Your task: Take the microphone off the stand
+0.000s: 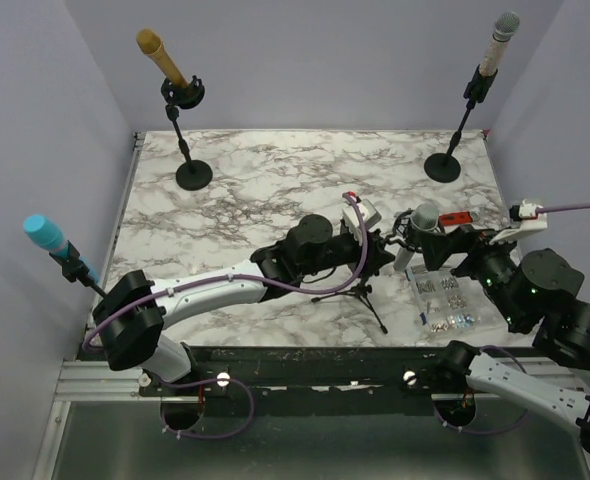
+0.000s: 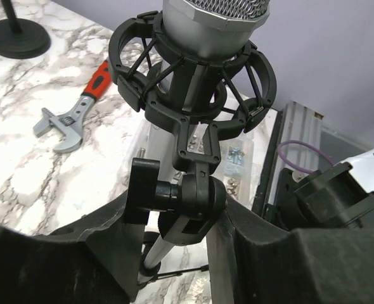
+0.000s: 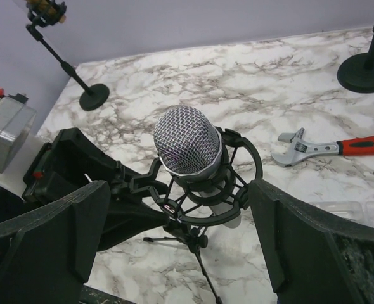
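At roughly 3 o'clock from the middle of the tabletop (image 1: 275,180), the microphone (image 1: 425,218) sits in a black shock mount (image 2: 193,95) on top of a small tripod stand (image 1: 360,295), not yet out. The left fingers (image 2: 79,253) are clenched on the stand at the swivel joint just under the mount, coming in from 9 o'clock. The right fingers (image 3: 314,247) are spread wide, one on each side of the mesh head and touching nothing. The mic's long axis is near upright, grille end up and tail end down through the mount ring. It looks tipped a little toward 1-2 o'clock, but that lean is hard to pin down. To do this step well, judged from here: let the left side do nothing but brace the stand so the light tripod can't tip or skid. Bring the right fingers around the metal body or just under the grille, not the elastic cords or the mount ring. Close square to the axis, then pull straight along it, up and out, with no sideways yank. A red-handled wrench (image 3: 326,147) lies just beside the stand at 3 o'clock and a clear parts box (image 1: 445,300) sits at 5 o'clock, so keep the lift clear of both
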`<action>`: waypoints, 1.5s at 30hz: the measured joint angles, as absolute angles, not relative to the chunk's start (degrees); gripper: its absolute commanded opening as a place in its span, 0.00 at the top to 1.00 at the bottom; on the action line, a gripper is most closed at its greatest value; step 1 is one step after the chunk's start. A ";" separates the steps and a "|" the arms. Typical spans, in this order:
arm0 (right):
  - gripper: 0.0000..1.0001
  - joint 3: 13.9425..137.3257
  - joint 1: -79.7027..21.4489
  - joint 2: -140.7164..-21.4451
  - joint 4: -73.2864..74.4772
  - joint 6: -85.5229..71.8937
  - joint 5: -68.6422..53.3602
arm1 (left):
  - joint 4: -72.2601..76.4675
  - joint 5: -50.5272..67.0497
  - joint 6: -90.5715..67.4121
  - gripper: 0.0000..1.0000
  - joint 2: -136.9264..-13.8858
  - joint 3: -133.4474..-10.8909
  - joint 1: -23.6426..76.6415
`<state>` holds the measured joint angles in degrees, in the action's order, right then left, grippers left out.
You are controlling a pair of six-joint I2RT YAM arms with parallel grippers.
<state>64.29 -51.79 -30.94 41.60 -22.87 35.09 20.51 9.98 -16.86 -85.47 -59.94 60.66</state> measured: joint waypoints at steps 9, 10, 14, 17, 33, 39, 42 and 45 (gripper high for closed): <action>0.00 62.43 -51.79 -36.67 40.60 -21.98 33.47 | 20.67 1.65 -14.46 1.00 -77.17 -52.12 60.75; 0.00 62.33 -51.79 -36.93 40.36 -21.93 33.17 | 20.73 0.86 -14.24 1.00 -75.99 -51.07 60.75; 0.00 62.26 -51.79 -37.52 39.05 -21.43 31.59 | 20.56 -2.46 -13.21 1.00 -71.90 -47.72 60.75; 0.00 62.19 -51.79 -37.56 37.93 -21.26 30.72 | 20.60 -4.64 -13.04 1.00 -69.43 -45.71 60.73; 0.00 62.15 -51.79 -39.29 37.08 -21.04 30.33 | 15.18 -8.21 -14.61 0.01 -64.73 -44.36 60.36; 0.00 62.85 -51.79 -35.44 37.71 -20.91 31.92 | 7.86 -7.25 -14.39 0.01 -59.51 -51.33 60.34; 0.00 63.61 -51.79 -34.15 37.87 -20.91 33.04 | 3.68 -7.29 -14.24 0.01 -59.70 -59.75 60.34; 0.00 63.72 -51.79 -32.95 38.04 -20.91 33.87 | 1.28 -7.29 -13.56 0.01 -61.91 -67.18 60.34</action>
